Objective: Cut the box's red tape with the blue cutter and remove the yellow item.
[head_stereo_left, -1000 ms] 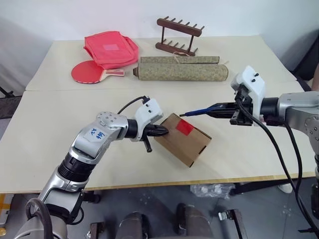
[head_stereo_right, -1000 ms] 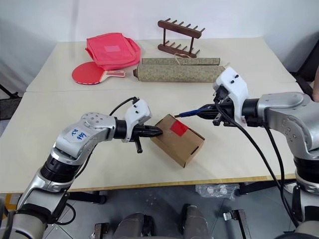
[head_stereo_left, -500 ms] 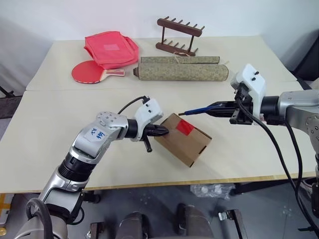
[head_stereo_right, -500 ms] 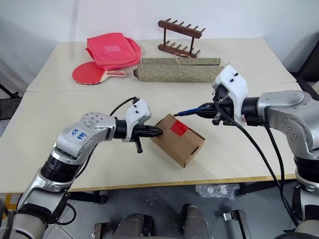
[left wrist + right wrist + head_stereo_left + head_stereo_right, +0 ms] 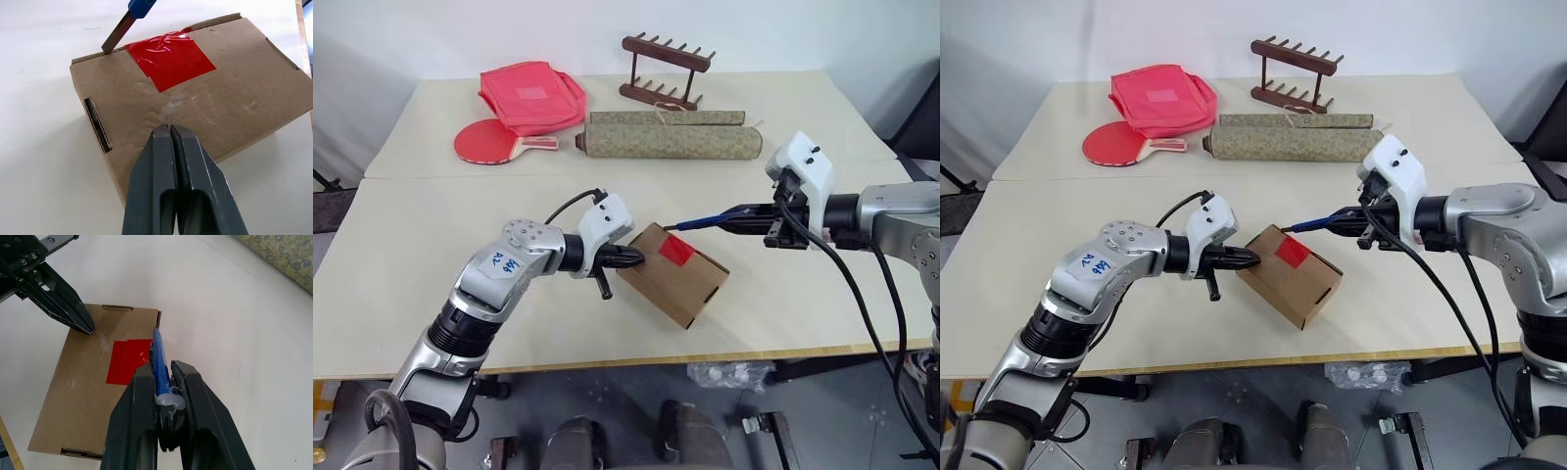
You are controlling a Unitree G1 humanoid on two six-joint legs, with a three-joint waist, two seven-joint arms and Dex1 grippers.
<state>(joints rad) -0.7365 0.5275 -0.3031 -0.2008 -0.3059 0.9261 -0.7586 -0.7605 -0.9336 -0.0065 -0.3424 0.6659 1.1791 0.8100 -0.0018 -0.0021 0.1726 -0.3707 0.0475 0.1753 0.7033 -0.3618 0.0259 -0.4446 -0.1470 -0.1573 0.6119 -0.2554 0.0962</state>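
Two grippers met at the box (image 5: 671, 273) near the desk's (image 5: 431, 264) front edge: the left gripper (image 5: 170, 128) pressed shut against its top, the right gripper (image 5: 166, 377) clamped the blue cutter (image 5: 700, 219), blade just beside the red tape (image 5: 169, 58).

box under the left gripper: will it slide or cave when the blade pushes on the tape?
Probably slides if unpinned: the box is small, looks light, and sits on a smooth table. The shut left gripper presses its top, which should hold it. The corrugated top may dent somewhat near the red tape, where the cutter, held by the right gripper, meets the seam edge.
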